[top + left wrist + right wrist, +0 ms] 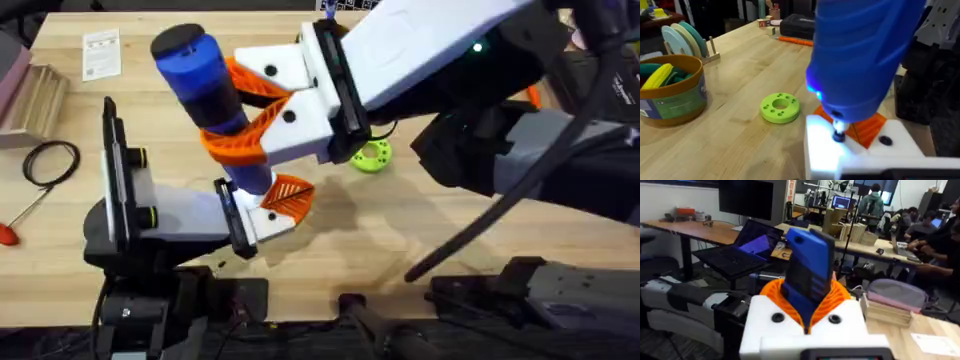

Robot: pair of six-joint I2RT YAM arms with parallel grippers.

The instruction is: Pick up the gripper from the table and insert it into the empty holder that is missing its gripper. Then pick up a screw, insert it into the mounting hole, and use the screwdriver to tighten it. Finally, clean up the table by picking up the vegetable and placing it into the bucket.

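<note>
Screwdriver [208, 88] in right end effector [262, 112], unlabelled

A thick blue cylindrical screwdriver [205, 85] of smooth, faintly glossy plastic, with a darker matt band and a thin bright metal tip [839, 134], sits clamped in the right hand [262, 112], whose white blocks look like matt moulded plastic and whose orange ribbed pads [240, 146] show a rough, printed finish. The small orange ribbed wedge-shaped gripper [290, 193] has the same ridged plastic surface against the smooth white plastic holder [837, 155]. The pale wooden desk [740, 125] shows visible grain under a satin sheen. A flat bright-green disc [780, 107] is matt plastic; the round bucket [672, 95] has a glossy printed side.
</note>
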